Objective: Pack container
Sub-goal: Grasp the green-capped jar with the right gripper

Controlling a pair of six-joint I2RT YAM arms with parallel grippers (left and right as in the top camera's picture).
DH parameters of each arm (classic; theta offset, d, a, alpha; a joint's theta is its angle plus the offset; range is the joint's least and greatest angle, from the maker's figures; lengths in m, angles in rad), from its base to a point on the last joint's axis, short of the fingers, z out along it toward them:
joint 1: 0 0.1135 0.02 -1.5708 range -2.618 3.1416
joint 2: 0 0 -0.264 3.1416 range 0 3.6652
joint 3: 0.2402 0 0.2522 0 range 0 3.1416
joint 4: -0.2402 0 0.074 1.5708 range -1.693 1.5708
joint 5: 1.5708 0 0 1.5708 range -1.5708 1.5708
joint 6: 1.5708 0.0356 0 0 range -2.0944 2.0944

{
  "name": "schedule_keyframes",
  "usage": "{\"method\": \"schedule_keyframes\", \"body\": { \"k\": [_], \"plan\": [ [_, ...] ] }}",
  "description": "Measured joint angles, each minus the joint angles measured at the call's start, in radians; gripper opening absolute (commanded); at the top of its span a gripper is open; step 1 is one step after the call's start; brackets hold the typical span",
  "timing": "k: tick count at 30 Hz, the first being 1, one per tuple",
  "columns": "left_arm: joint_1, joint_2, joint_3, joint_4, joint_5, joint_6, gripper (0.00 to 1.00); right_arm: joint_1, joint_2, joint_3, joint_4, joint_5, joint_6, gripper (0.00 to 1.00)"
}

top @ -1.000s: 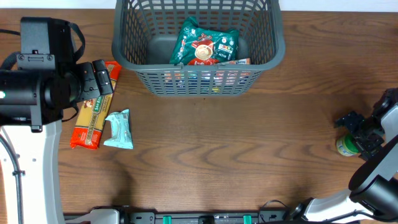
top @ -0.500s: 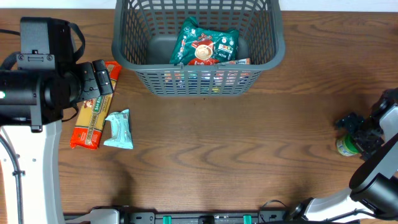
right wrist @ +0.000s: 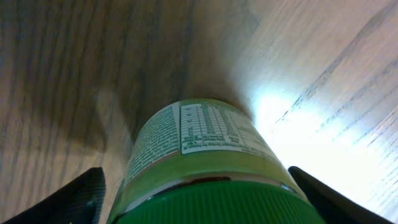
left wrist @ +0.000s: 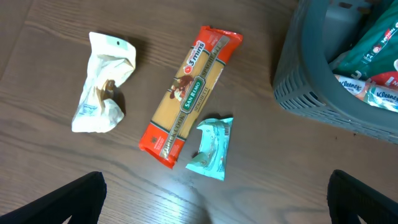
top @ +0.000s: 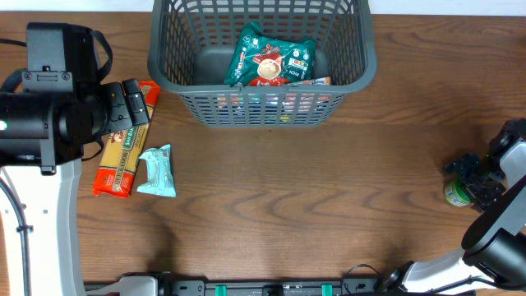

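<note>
The container, a dark grey lattice basket (top: 164,57), stands at the table's far middle and holds a green packet (top: 271,57) and other packets. It also shows in the left wrist view (left wrist: 311,99). My left gripper (left wrist: 214,205) is open and empty, hovering above an orange pasta packet (left wrist: 189,96), a teal packet (left wrist: 211,146) and a crumpled white packet (left wrist: 102,84). My right gripper (right wrist: 196,186) is open, its fingers on either side of a green-lidded jar (right wrist: 199,134) at the right edge (top: 454,194).
The pasta packet (top: 119,160) and teal packet (top: 158,171) lie left of the basket, partly under my left arm (top: 49,107). The white packet is hidden by that arm in the overhead view. Bare wooden table (top: 312,197) lies between the two arms.
My right gripper has shifted slightly down and right, closer around the jar. The left arm and the packets have not moved.
</note>
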Motion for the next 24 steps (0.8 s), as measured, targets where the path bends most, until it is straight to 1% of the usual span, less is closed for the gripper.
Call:
{"method": "schedule_keyframes", "body": {
  "k": [2,6,8,12,14,15,20,24],
  "plan": [
    [0.000,0.000,0.000,0.000,0.000,0.000,0.99,0.000,0.000,0.000,-0.001,0.003,0.005,0.63],
    [0.000,0.000,0.000,0.000,0.000,0.000,0.99,0.000,0.000,0.000,0.000,0.004,0.001,0.55],
    [0.000,0.000,0.000,0.000,0.000,0.000,0.99,0.000,-0.001,0.002,-0.001,0.008,0.002,0.47],
    [0.000,0.000,0.000,0.000,0.000,0.000,0.99,0.000,-0.001,0.002,0.000,0.013,0.002,0.22],
    [0.000,0.000,0.000,0.000,0.000,0.000,0.99,0.000,-0.001,0.002,0.000,0.012,0.002,0.03],
    [0.000,0.000,0.000,0.000,0.000,0.000,0.99,0.000,-0.001,0.002,0.000,0.011,0.002,0.01],
    [0.000,0.000,0.000,0.000,0.000,0.000,0.99,0.000,-0.003,0.010,-0.018,-0.031,0.000,0.01],
    [0.000,0.000,0.000,0.000,0.000,0.000,0.99,0.014,-0.019,0.066,-0.085,-0.106,-0.031,0.01]
  ]
}}
